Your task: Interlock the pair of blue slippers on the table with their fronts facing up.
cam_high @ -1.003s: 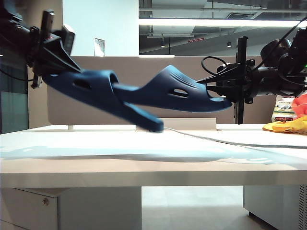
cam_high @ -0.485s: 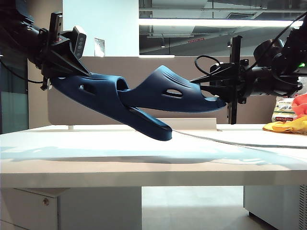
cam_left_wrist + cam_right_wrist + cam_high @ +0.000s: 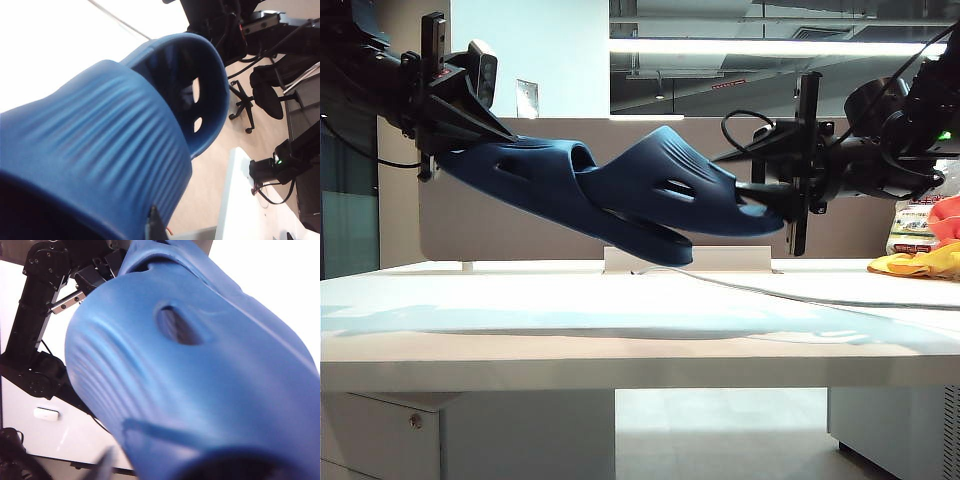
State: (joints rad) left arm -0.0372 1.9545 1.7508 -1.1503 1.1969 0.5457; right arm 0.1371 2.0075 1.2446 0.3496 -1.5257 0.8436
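1. Pair of blue slippers (image 3: 610, 195) is held in mid-air above the desk (image 3: 620, 320), clear of its top.
2. Left gripper (image 3: 445, 135), upper left: jaws clamped on toe end of left slipper (image 3: 95, 160), which slopes down toward centre.
3. Right gripper (image 3: 775, 190), right side: jaws around sole end of right slipper (image 3: 200, 375); now loosening.
4. Left slipper's heel end passes under right slipper at mid-scene.
5. Yellow cloth (image 3: 920, 262) lies on desk at far right.
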